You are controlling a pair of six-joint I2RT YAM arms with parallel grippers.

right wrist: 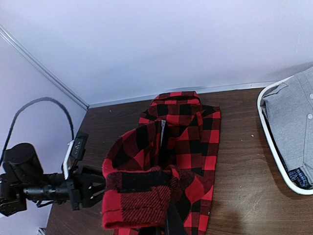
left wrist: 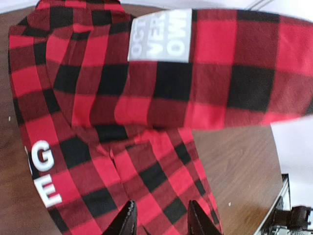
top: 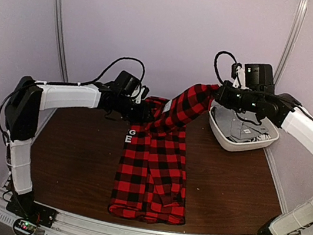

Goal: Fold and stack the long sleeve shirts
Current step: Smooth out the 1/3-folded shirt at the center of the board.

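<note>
A red-and-black checked long sleeve shirt (top: 153,170) lies lengthwise down the middle of the table, its hem near the front edge. One sleeve (top: 189,105) rises off it to the back right, where my right gripper (top: 218,95) is shut on the cuff (right wrist: 139,200); only one dark finger (right wrist: 172,223) shows beside the cuff. My left gripper (top: 147,113) hovers at the shirt's upper left, by the collar end. In the left wrist view its fingertips (left wrist: 128,220) stand apart over the fabric (left wrist: 146,171), with nothing pinched between them.
A white basket (top: 219,136) sits at the back right and holds a grey buttoned garment (right wrist: 293,117) over something blue-checked. The raised sleeve hangs just left of it. Brown tabletop (top: 78,159) shows on both sides of the shirt. Walls close in behind.
</note>
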